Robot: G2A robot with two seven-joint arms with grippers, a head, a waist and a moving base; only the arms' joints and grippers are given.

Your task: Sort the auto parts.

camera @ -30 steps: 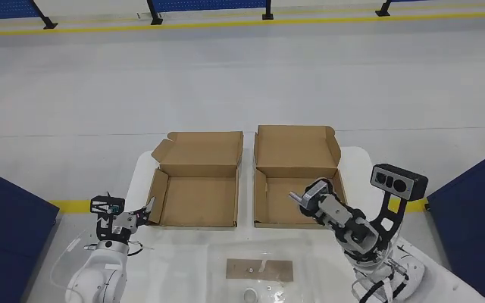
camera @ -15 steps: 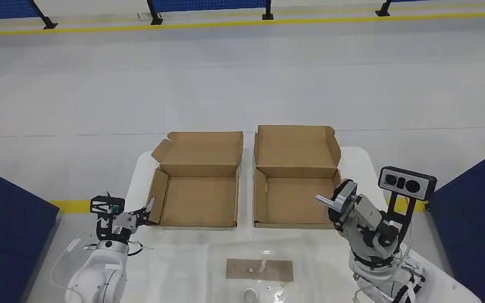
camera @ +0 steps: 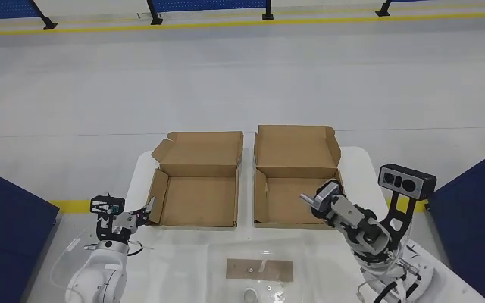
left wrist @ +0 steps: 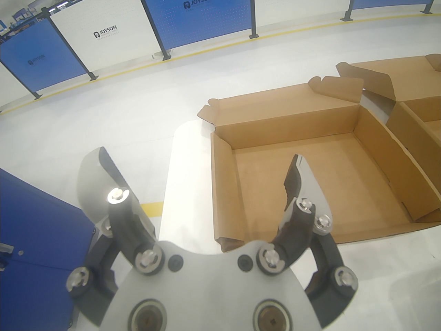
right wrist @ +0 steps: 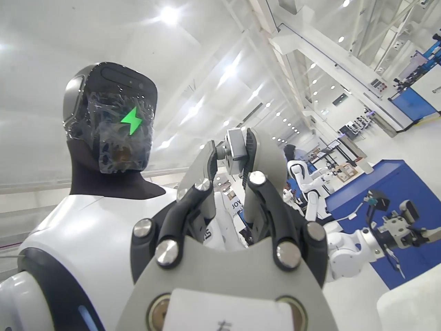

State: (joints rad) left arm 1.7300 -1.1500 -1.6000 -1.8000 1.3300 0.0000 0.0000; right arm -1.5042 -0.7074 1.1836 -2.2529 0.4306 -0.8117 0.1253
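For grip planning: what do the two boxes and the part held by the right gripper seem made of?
Left box and right box: brown cardboard, matte, with creased fold-up flaps. The part: probably metal, smooth grey with a dull sheen, though painted plastic cannot be excluded.

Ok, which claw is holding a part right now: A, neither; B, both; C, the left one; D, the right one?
D: the right claw is shut on a small grey part, while the left claw is open and empty.
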